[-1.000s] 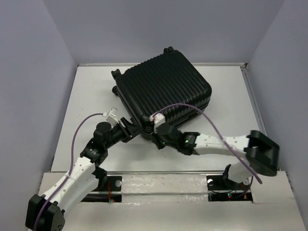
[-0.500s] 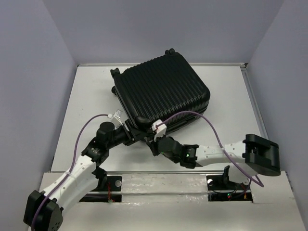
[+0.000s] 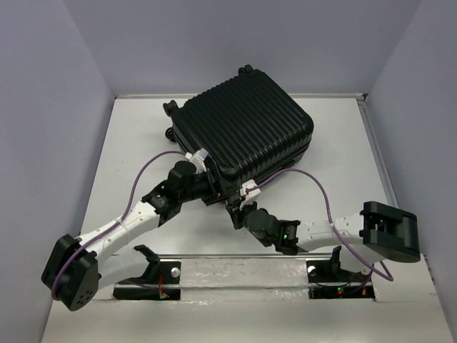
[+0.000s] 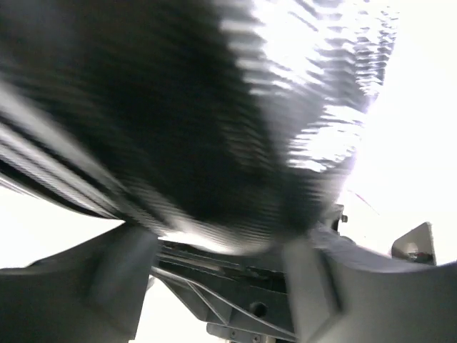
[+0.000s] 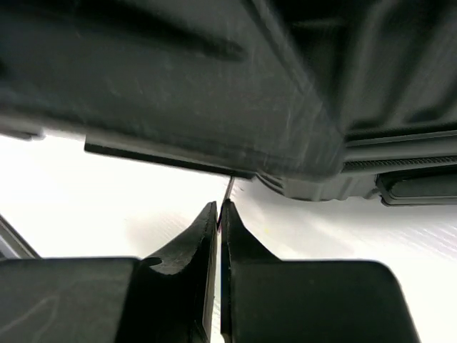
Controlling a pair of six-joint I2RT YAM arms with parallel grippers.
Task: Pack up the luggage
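**A:** One luggage (image 3: 246,132) is lying on the table (image 3: 136,150), looking closed and skewed, with its wheel end pointing far-left and a corner pointing at the arms.

**B:** Which way from the pincers?

**A:** Just beyond both. The left gripper (image 3: 208,187) is sitting at that near corner with its fingers (image 4: 78,279) apart, and nothing is showing clamped between them. The right gripper (image 3: 237,212) is hanging just beside the near edge, pinched together and empty.

**B:** Which arm is nearer?

**A:** I'm judging the left, barely. The long axis is looking diagonal, though I'm not telling it surely.

**B:** And the counts?

**A:** One luggage, two grippers, and three wheels are showing.
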